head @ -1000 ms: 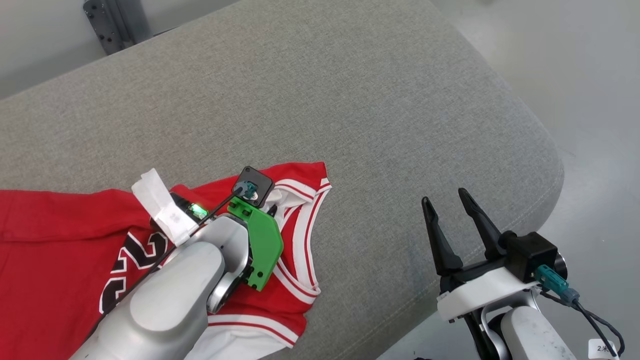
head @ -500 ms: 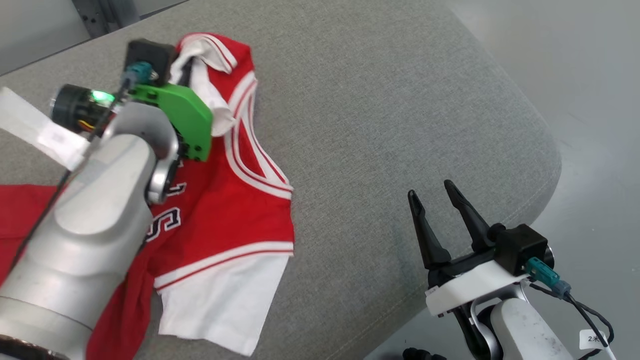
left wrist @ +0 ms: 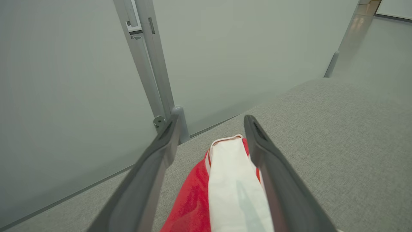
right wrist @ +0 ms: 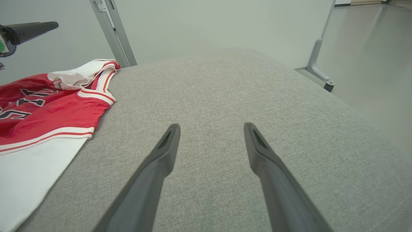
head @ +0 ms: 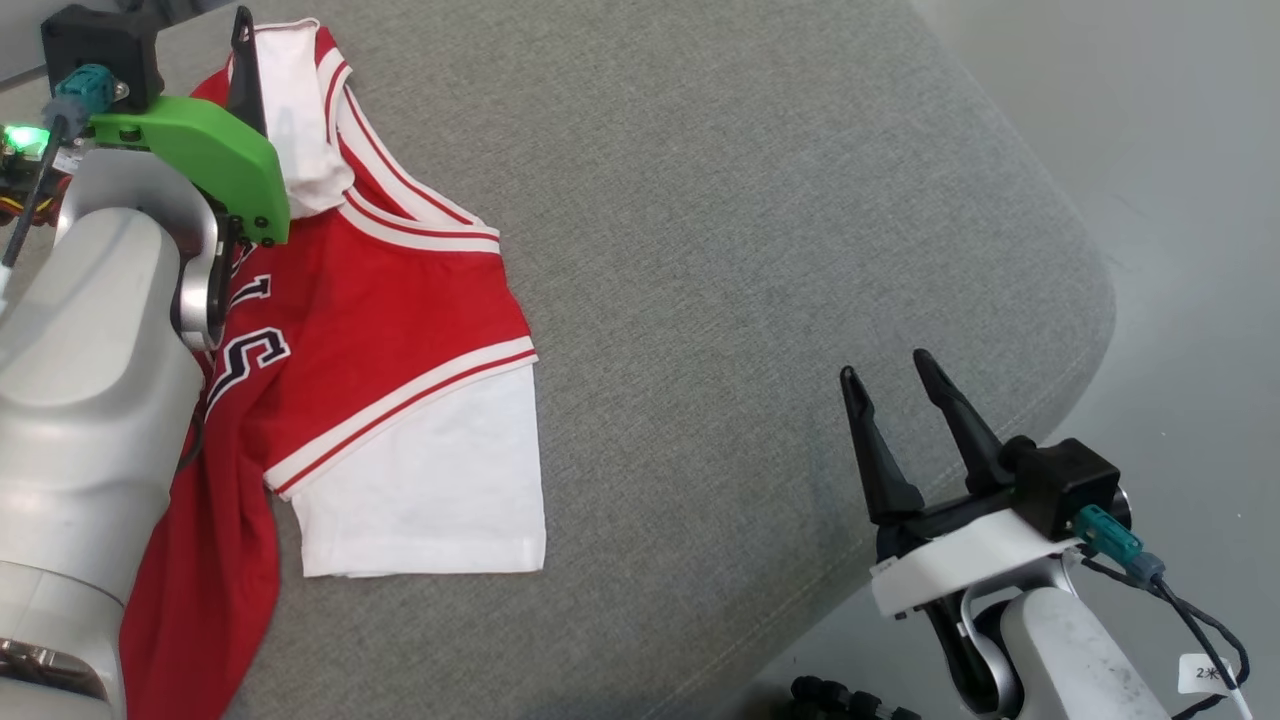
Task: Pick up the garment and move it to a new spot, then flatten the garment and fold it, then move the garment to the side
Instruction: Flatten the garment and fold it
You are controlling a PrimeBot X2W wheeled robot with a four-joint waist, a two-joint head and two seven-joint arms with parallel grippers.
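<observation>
Both open — left hand (left wrist: pixel 211 118) over jersey (head: pixel 380 300), right hand (head: pixel 885 365) apart

Left gripper (left wrist: pixel 210 120) now sits far up the grey cushion (head: pixel 750 250), jaws apart after clamping. Garment (head: pixel 400 300) is dragged along, strap end between the fingers (left wrist: pixel 154 167), white lining now showing.
</observation>
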